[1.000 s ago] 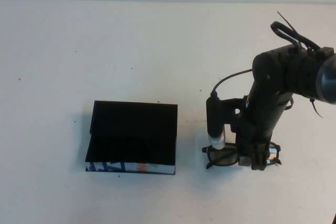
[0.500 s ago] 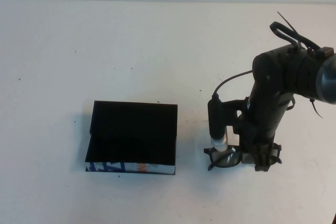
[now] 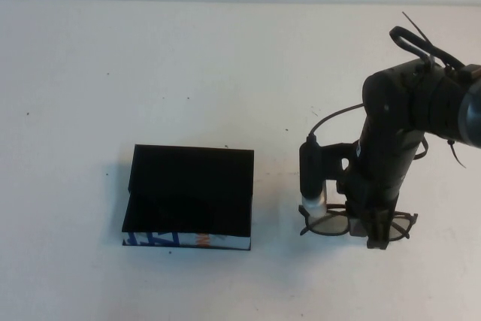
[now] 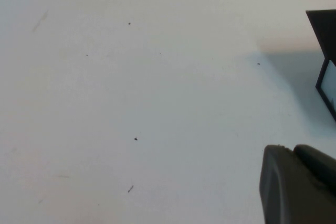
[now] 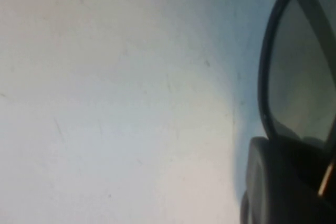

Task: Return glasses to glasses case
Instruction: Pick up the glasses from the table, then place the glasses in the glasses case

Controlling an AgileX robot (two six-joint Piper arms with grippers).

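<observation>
- While the glasses case (image 3: 189, 197) lies open and empty on the white table (image 3: 188, 73) in the high view, its patterned strip facing the robot, the glasses (image 3: 331, 223) sit well to its right, so the transfer is judged not yet made.
- High view, arm pose: the right arm reaches down steeply from the right edge, its wrist pointing at the table; the right gripper (image 3: 376, 231) is in the right part of the frame, and appears closed on it, with the lenses showing to either side. Whether the glasses are off the table cannot be told.
- Left wrist view: the left gripper (image 4: 299, 184) shows only as a dark tip over bare table, holding nothing visible; how far apart its fingers stand cannot be told. A corner of the case (image 4: 325, 51) shows at the picture's edge, so this arm is judged parked well clear.
- Right wrist view: one lens and its black rim (image 5: 299, 61) fill the side of the picture, pressed against a dark finger (image 5: 278, 182), consistent with a grip.
- Remaining, as judged: lift, carry left to the case, release inside.
</observation>
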